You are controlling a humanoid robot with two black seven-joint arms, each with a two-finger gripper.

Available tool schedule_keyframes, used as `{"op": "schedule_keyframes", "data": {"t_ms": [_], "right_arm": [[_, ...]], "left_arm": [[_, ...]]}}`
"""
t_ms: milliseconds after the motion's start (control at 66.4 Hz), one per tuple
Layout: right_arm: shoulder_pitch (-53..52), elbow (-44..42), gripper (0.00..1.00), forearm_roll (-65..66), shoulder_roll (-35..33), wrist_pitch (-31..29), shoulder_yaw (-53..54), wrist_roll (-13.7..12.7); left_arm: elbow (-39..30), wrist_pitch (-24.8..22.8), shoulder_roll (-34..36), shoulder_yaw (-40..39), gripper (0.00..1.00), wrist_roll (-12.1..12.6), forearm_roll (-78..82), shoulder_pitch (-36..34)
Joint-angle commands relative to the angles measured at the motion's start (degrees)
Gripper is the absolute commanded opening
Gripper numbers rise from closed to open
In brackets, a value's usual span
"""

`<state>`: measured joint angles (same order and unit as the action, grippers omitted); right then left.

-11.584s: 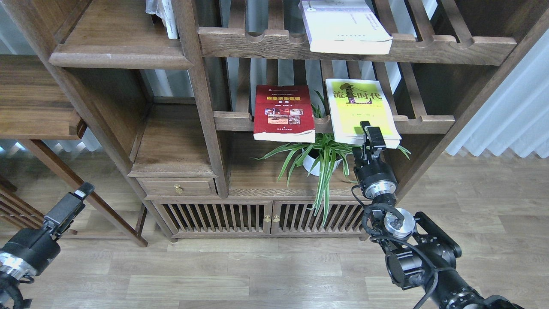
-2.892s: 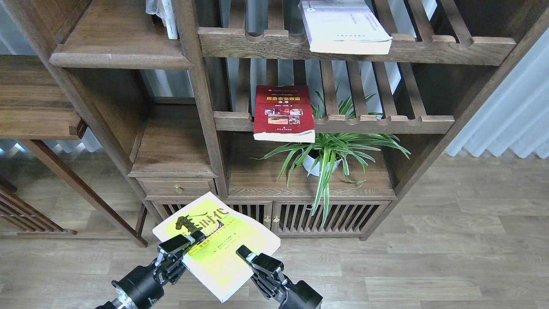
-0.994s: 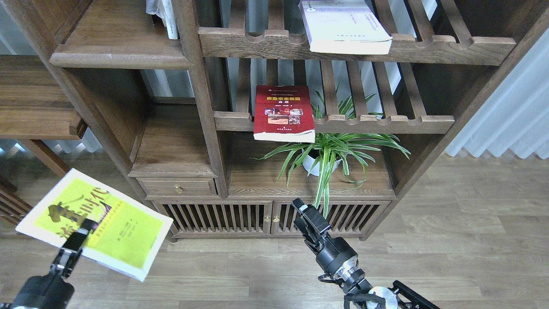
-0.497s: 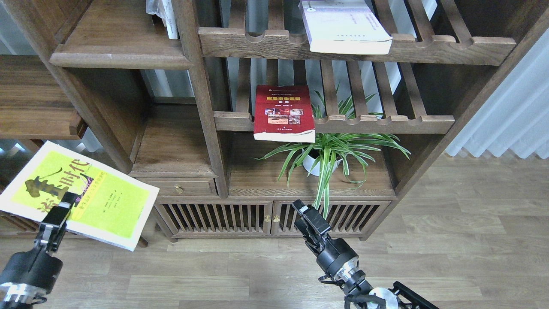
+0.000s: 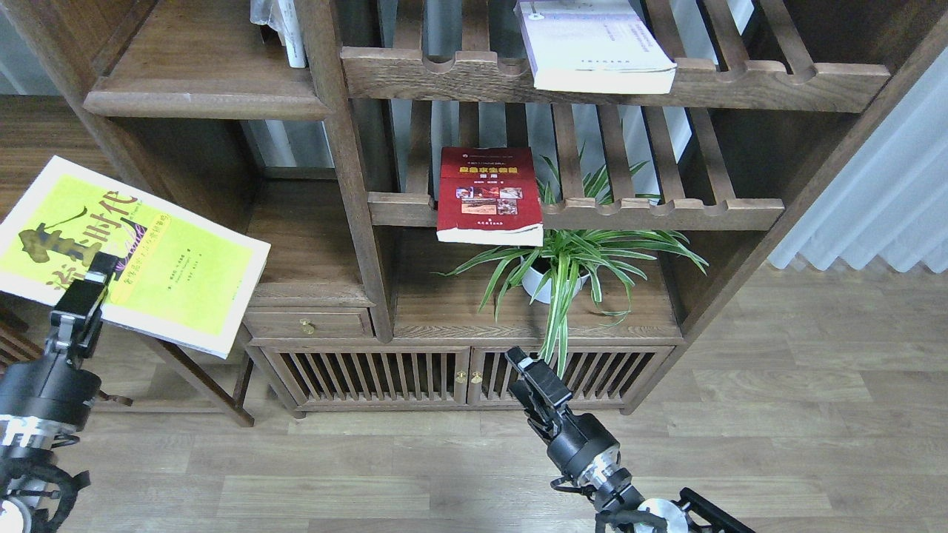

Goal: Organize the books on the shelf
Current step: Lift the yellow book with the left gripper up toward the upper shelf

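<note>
The left end effector (image 5: pixel 95 275) is clamped on the near edge of the yellow-green book (image 5: pixel 133 253), which it holds in the air at the left of the view, cover up, tilted, with its black Chinese title toward the far left corner. The book hangs in front of the bookcase's left side, clear of every board. The right end effector (image 5: pixel 535 386) stands low in the centre, in front of the slatted cabinet doors (image 5: pixel 466 376); it carries nothing, and whether its fingers are parted cannot be told from this angle.

The dark red book (image 5: pixel 486 194) lies flat on the middle slatted rack (image 5: pixel 666 211), at its left end, its near edge overhanging the notched front rail. The pale white-lavender book (image 5: pixel 592 43) lies on the upper slatted rack (image 5: pixel 778 74), also overhanging the rail.

The solid shelf (image 5: pixel 200 74) at upper left is a flat dark-brown board with a rounded front edge; a pale, partly cropped item stands at its right side, near the front, and what it is cannot be told. Below it sits a smaller solid surface (image 5: pixel 304 237) over 1 small drawer with a brass knob (image 5: pixel 307 324).

A spider plant (image 5: pixel 570 263) in a white pot stands on the lower board, just right of the red book, its leaves rising through the slats and spilling over the cabinet front.

The floor (image 5: pixel 778 385) is grey-brown wood plank. A pale pleated curtain (image 5: pixel 881 192) hangs at the right.
</note>
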<state>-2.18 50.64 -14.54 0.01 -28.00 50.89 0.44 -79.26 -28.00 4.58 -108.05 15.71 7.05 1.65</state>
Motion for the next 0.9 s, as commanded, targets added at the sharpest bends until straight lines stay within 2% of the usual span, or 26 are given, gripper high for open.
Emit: {"op": "schedule_keyframes", "data": {"t_ms": [0,75,256,392,678,753,889], "right_arm": [[-0.02,-0.19,0.99,0.04,-0.01,0.00,0.00,0.00],[-0.10,-0.20,0.99,0.04,-0.01,0.00,0.00,0.00],[-0.19,-0.20,0.99,0.04,-0.01,0.00,0.00,0.00],[-0.10,-0.11,0.99,0.04,-0.01,0.00,0.00,0.00],[0.16,0.07,0.99,0.03,-0.01,0.00,0.79,0.00],[0.25,0.16,0.99,0.04,-0.01,0.00,0.79,0.00],[0.25,0.16,0.99,-0.05,-0.01,0.00,0.79,0.00]], "left_arm": [[-0.02,0.00,4.29,-1.82,0.02,0.03,-2.39,-0.34],[-0.02,0.00,8.49,-1.91,0.02,0.03,-5.02,-1.12],[-0.02,0.00,13.61,-0.41,0.02,0.20,-5.21,-7.19],[-0.02,0.00,15.89,2.49,0.02,2.04,-5.12,-11.75],[-0.02,0.00,18.27,2.75,0.02,5.74,-4.59,-18.09],[0.07,0.00,21.33,3.19,0.02,7.05,-3.20,-19.93],[0.86,0.00,25.65,5.56,0.02,7.58,0.76,-22.57]]}}
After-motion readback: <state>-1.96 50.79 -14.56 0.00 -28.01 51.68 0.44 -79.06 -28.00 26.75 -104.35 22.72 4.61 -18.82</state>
